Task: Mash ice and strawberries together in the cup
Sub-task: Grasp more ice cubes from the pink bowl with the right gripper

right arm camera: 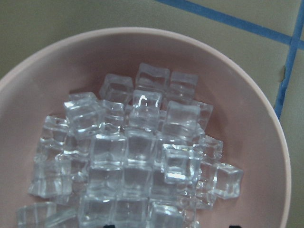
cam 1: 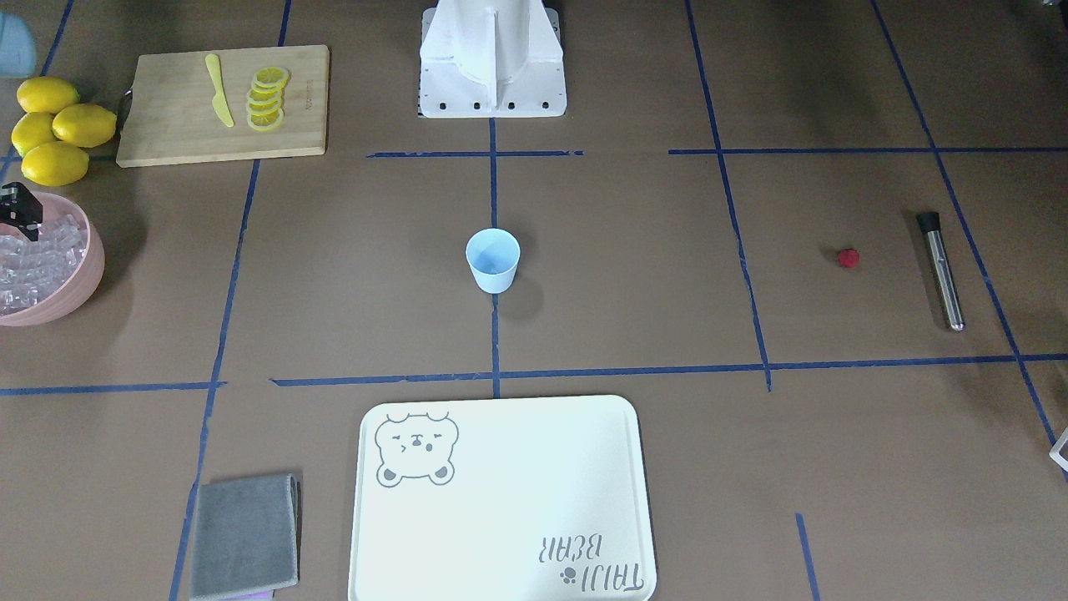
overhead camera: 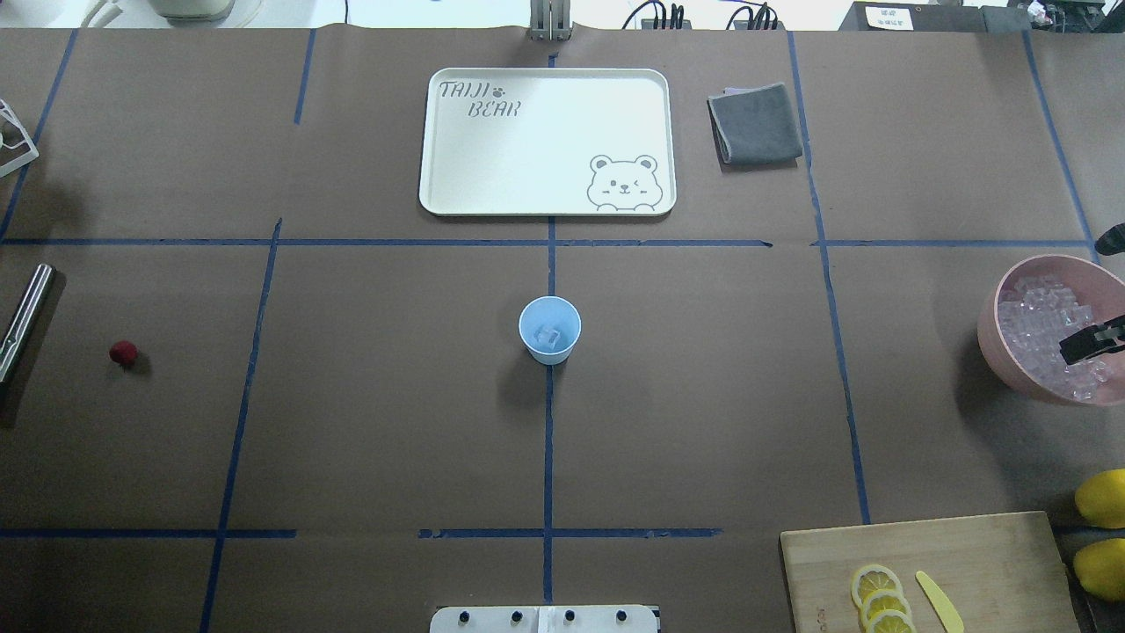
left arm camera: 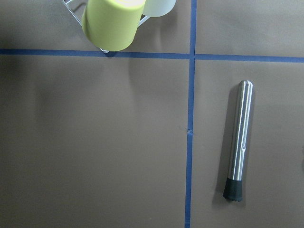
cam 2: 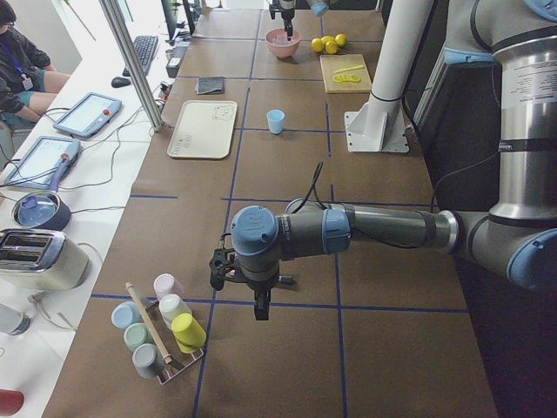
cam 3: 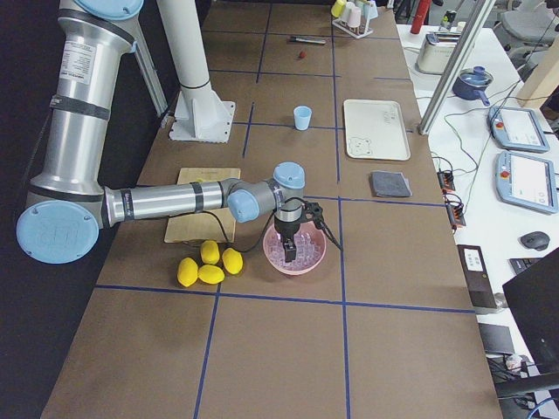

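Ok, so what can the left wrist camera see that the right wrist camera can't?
Only the left wrist camera sees a shiny metal stick with a black end, lying flat on the table, plus a yellow-green cup and a pale cup at the top edge. Only the right wrist camera sees the pink bowl, heaped with clear ice cubes. Both see the brown table covering and blue tape lines.
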Robot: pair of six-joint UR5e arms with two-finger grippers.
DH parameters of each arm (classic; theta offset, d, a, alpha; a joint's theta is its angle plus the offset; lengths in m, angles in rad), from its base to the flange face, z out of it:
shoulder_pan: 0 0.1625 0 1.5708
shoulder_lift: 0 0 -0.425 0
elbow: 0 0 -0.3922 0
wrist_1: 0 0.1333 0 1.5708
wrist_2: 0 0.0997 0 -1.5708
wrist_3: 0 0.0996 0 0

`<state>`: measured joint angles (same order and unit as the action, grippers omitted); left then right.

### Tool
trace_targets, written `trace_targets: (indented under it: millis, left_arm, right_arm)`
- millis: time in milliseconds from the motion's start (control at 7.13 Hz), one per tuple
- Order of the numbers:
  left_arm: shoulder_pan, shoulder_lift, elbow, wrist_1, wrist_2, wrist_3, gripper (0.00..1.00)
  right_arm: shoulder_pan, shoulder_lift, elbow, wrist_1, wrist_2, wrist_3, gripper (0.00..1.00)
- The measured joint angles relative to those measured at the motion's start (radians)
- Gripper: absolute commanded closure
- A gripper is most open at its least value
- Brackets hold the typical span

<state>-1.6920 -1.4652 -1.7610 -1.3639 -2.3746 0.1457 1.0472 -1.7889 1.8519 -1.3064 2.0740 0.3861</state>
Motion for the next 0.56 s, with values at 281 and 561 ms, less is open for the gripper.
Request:
trace_targets:
  millis: [281, 561]
  left_arm:
    - [0.000, 0.001, 0.000, 0.000, 0.000, 0.000, 0.00]
    - [0.000, 0.002, 0.000, 0.001, 0.000, 0.000, 0.00]
  right_arm:
    - [-0.001, 0.000, -0.002, 0.000, 0.003, 0.002, 0.98]
    - [-0.001, 0.000, 0.007, -0.001, 0.008, 0.004, 0.99]
